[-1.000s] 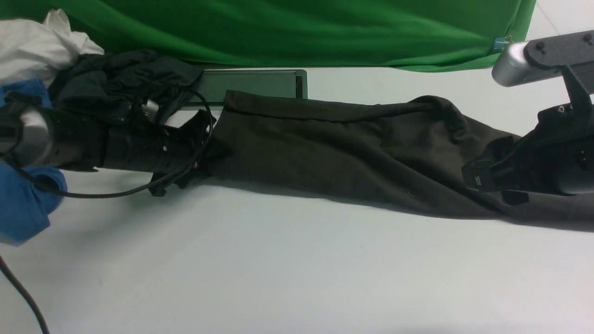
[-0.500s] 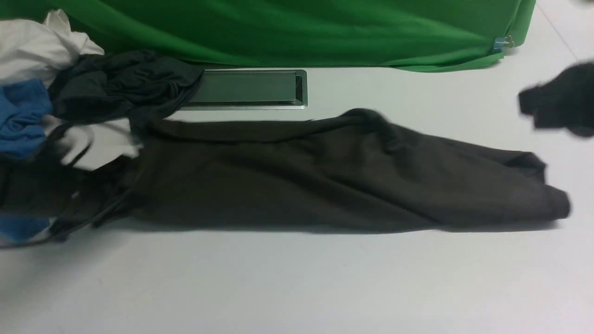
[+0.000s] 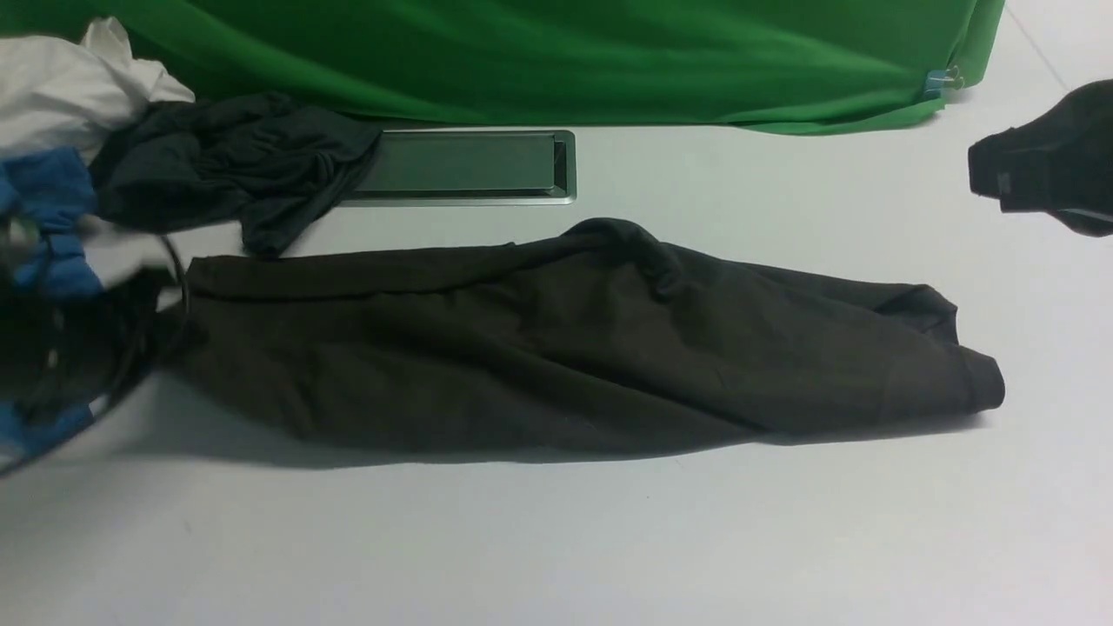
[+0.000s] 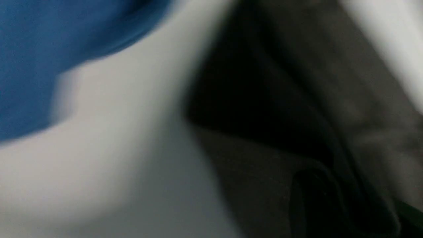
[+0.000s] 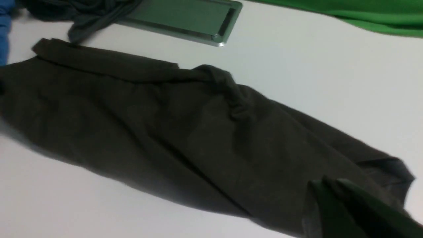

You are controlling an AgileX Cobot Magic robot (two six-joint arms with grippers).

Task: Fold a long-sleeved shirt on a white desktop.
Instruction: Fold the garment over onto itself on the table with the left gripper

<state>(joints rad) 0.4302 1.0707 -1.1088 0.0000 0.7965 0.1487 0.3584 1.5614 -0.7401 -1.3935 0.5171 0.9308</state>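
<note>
The shirt lies on the tabletop, its long axis parallel to the far edge. The left pincer is at its left end, grip unreadable in the blur. The right pincer, closed and empty, hangs beyond its right end.

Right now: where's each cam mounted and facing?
Front: between the arms, facing forward over the white desktop to the green backdrop; long-sleeved shirt centre; blurred left arm and right tool at the edges.
Left wrist: close above the desktop, blurred; blue garment and shirt edge; no arm part can be made out.
Right wrist: beyond the shirt's right end, facing across it to the cable hatch; right tool's shut tip shows.
Shared: front and right wrist both show shirt, hatch, backdrop.
</note>
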